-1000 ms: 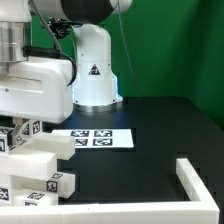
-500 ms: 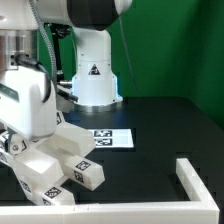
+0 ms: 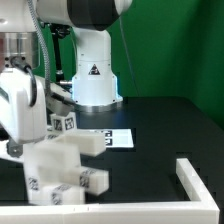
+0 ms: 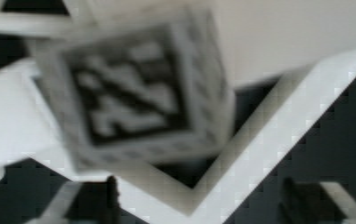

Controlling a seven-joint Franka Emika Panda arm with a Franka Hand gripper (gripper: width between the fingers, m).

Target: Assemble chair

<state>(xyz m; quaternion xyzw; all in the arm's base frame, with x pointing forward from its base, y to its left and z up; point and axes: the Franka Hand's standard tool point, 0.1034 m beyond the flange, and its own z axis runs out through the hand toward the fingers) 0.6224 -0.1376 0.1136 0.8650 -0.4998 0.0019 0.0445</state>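
Note:
The partly built white chair (image 3: pixel 62 160), with chunky blocks bearing small marker tags, stands tilted on the black table at the exterior view's lower left. My gripper (image 3: pixel 20 138) is at its upper left side, open; the fingertips are mostly hidden behind the hand and the part. In the wrist view a blurred marker tag on a white block (image 4: pixel 130 90) and the V-shaped corner of the white rail fill the picture. Nothing sits between my gripper's (image 4: pixel 201 203) two dark fingers (image 4: pixel 97 200).
The marker board (image 3: pixel 112 138) lies flat on the table behind the chair. The low white L-shaped corner rail (image 3: pixel 196 180) runs along the front right. The arm's white base (image 3: pixel 95 75) stands at the back, before a green backdrop.
The chair has turned and swung up and to the exterior view's right; the hand has rotated with it. The chair now covers part of the marker board.

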